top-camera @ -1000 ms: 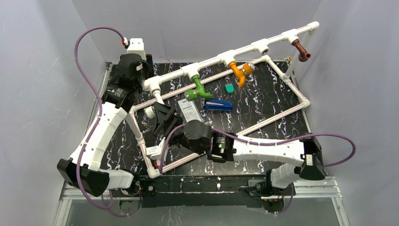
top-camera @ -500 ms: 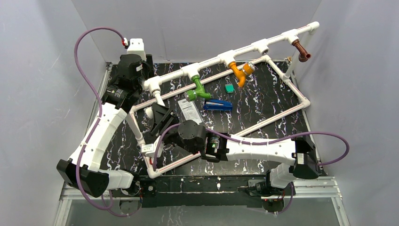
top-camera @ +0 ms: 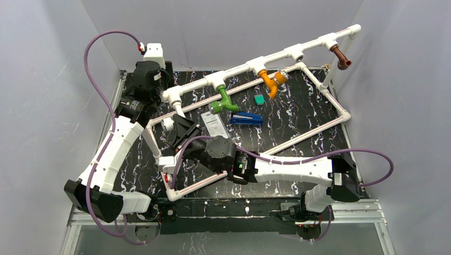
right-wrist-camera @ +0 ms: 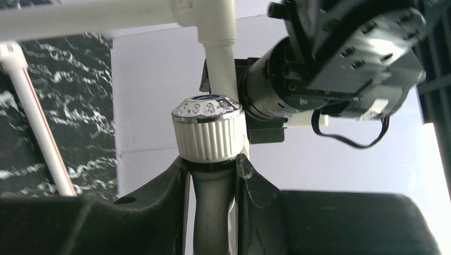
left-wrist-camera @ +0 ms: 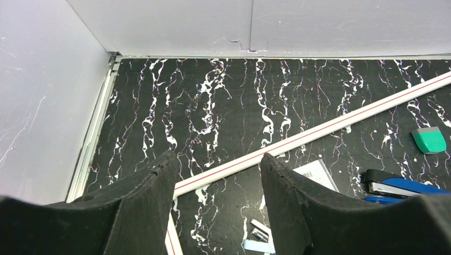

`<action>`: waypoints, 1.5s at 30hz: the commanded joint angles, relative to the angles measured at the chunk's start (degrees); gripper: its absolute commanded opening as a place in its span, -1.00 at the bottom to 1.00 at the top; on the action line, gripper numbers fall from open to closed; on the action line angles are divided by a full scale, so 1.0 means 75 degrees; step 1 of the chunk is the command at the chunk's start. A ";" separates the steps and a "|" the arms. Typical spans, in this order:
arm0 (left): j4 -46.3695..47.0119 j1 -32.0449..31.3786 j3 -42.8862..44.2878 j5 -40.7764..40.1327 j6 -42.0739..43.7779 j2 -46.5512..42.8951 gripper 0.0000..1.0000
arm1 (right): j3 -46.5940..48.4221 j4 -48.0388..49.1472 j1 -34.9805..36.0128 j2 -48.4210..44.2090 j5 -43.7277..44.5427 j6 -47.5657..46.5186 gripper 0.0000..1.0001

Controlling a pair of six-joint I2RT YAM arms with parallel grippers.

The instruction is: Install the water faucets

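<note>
Jaws of the right gripper (right-wrist-camera: 211,169) pinch the white faucet (right-wrist-camera: 208,135) by its stem, just under the ribbed knob, beneath a tee of the pipe frame (right-wrist-camera: 80,16). Left gripper (left-wrist-camera: 218,178) jaws stand spread above the bench (left-wrist-camera: 223,106), holding nothing. On the upper pipe hang the green faucet (top-camera: 225,101), orange faucet (top-camera: 271,82) and brown faucet (top-camera: 341,57).

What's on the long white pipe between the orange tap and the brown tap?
One tee fitting with no tap in it, on the white pipe between the orange tap and the brown tap. The top camera view shows it.
</note>
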 commanded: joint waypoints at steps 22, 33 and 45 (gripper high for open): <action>-0.1979 -0.0436 -0.0766 0.0424 0.0016 0.0468 0.15 | -0.1112 0.7305 -0.0224 0.0532 0.3209 1.0981 -0.97; -0.1976 -0.0468 -0.0764 0.0408 0.0031 0.0386 0.15 | -0.1850 0.4267 -0.0879 -0.0415 0.3994 1.8315 -0.97; -0.1963 -0.0483 -0.0816 0.0365 0.0031 0.0311 0.16 | -0.2025 0.2220 -0.1162 -0.0778 0.3405 2.1943 -0.97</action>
